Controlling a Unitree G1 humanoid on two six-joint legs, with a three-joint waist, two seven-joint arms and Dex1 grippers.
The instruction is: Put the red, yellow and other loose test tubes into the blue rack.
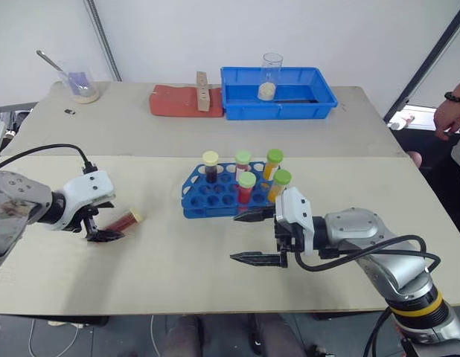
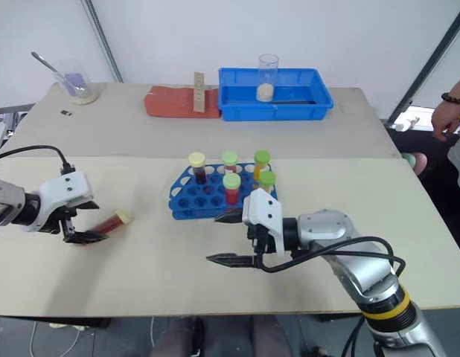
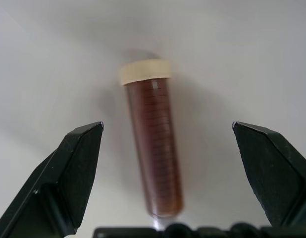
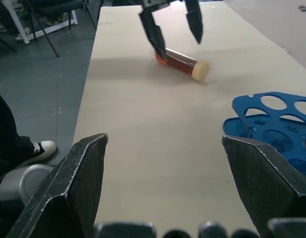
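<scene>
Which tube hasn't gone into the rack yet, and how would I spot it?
Look on the pale table, left of the blue rack. One tube lies flat between the left gripper's open fingers: brownish-red, pale-yellow cap, while every other tube stands upright.

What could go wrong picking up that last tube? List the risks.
The dark red tube lies flat on the table, so it may roll away as the open left gripper closes.

Five capped tubes crowd the blue rack; inserting another could knock one.

The open right gripper hangs beside the rack, near the path.
</scene>
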